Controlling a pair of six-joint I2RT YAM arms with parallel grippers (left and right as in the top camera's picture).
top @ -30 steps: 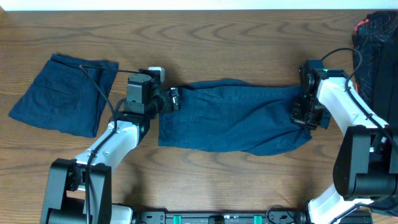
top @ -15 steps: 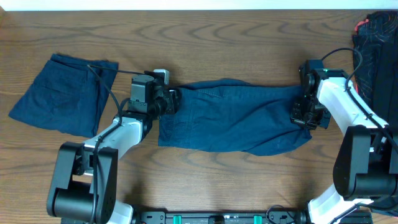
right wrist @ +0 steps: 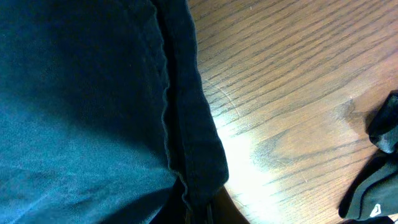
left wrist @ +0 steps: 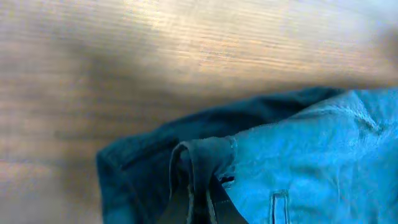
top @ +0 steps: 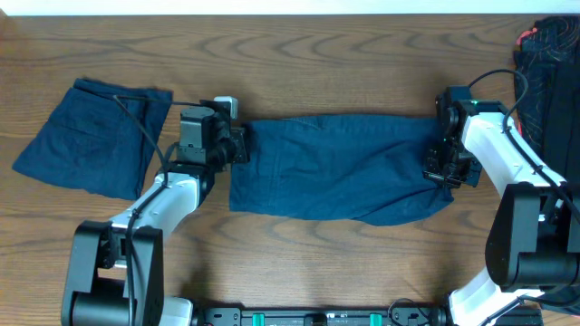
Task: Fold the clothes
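Note:
One of the clothes, a dark navy garment (top: 335,167), lies stretched across the middle of the table. My left gripper (top: 241,146) is at its left end, shut on a bunched fold of the hem. The left wrist view shows that cloth (left wrist: 298,155) pinched between the jaws of the left gripper (left wrist: 199,208). At the garment's right end my right gripper (top: 443,168) is shut on the edge. In the right wrist view the seamed edge (right wrist: 180,124) runs down into the right gripper (right wrist: 202,214). A second navy garment (top: 86,136) lies folded at the far left.
A black bag-like object (top: 548,72) stands at the table's right edge, close to my right arm, and it also shows in the right wrist view (right wrist: 379,168). My left arm's cable (top: 136,113) drapes over the folded garment. Bare wood lies along the back.
My left gripper has shut on the garment's left end. The cloth's top edge now lies straighter and tauter. The right arm has not moved.

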